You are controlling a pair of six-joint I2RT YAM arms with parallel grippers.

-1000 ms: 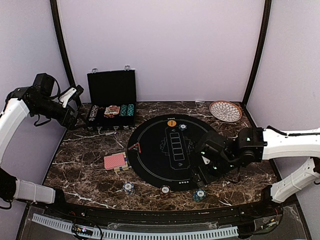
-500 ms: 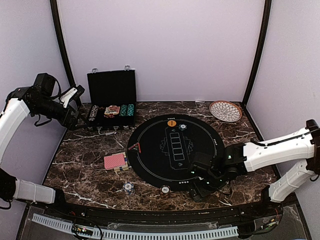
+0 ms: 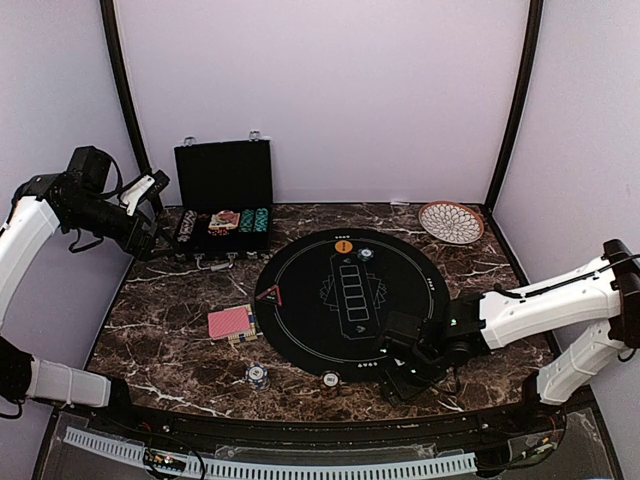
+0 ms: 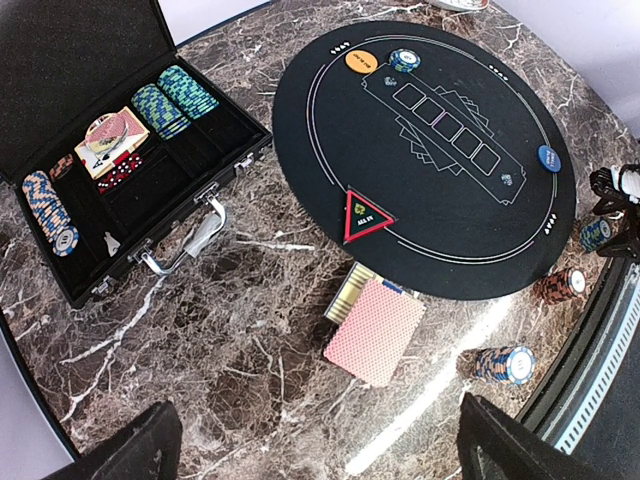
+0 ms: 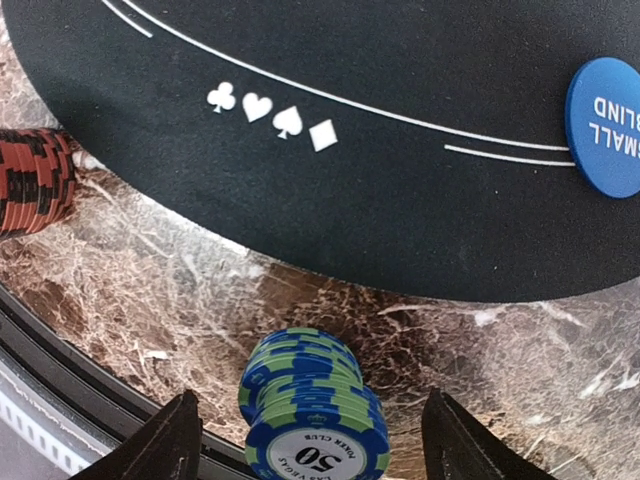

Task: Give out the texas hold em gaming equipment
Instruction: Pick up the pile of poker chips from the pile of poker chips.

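My right gripper [image 3: 405, 378] is open and low at the table's near edge. In the right wrist view its jaws [image 5: 310, 445] stand on either side of a blue-and-green poker chip stack [image 5: 315, 410] without touching it. A blue button disc [image 5: 605, 125] lies on the black mat. A red-and-black chip stack [image 5: 30, 180] stands to the left. My left gripper [image 3: 143, 238] is open and empty, high at the far left [image 4: 320, 455]. The pinkish-red card deck [image 3: 230, 322] [image 4: 375, 330] lies left of the mat. An orange button disc [image 3: 344, 246] sits at the mat's far edge.
The round black mat [image 3: 350, 300] fills the middle, with a red triangle marker [image 3: 270, 296] on it. An open black chip case [image 3: 223, 200] holding chips stands at the back left. A patterned plate [image 3: 450, 222] is at the back right. Two chip stacks [image 3: 258, 376] [image 3: 330, 380] stand near the front edge.
My right arm has reached toward the near edge and lowered, so its open jaws now straddle the blue-and-green chip stack. The left arm has not moved.
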